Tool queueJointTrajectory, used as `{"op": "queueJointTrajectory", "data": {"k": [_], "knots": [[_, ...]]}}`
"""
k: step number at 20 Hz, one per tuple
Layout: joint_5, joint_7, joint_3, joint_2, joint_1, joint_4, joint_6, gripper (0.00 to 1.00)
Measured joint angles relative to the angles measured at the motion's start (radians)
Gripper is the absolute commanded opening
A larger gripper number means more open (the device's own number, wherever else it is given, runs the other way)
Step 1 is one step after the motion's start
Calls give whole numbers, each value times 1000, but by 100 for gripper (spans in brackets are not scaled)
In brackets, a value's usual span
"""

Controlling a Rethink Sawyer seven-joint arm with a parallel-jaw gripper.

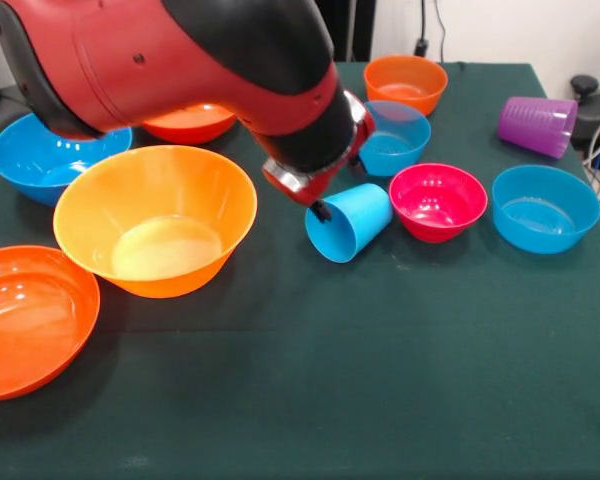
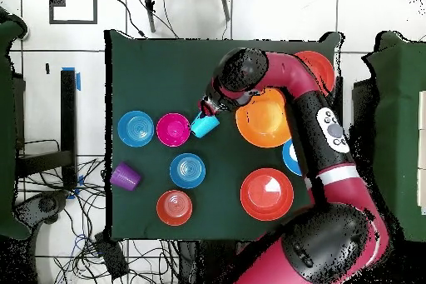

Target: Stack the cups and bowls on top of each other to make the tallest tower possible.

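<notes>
Currently the gripper (image 1: 322, 206) is pinching the tilted blue cup (image 1: 350, 221) by its rim between closing jaws, risking slipping onto the pink bowl (image 1: 438, 201) just beside.

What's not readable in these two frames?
- Hand, front view: the arm's own body covers it; only a dark tip shows at the light blue cup, so open or shut is unclear.
- Hand, overhead view: too small and dark to read.
- Large blue bowl and the red-orange bowl behind it, front view: partly covered by the arm.
- Near red-orange bowl, front view: cut by the left edge.
</notes>
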Motion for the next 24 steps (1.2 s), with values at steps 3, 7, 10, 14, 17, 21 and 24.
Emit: {"op": "queueJointTrajectory", "data": {"k": [3, 7, 10, 14, 17, 21, 24], "knots": [[0, 0, 1, 29, 39, -54, 0, 100], [0, 0, 1, 54, 62, -83, 0, 100], [0, 0, 1, 63, 66, -88, 0, 100], [-1, 0, 0, 79, 62, -92, 0, 100], [-3, 0, 0, 94, 56, -100, 0, 100], [-6, 0, -1, 121, 45, -122, 0, 100], [-9, 0, -2, 136, 43, -142, 0, 100]]}}
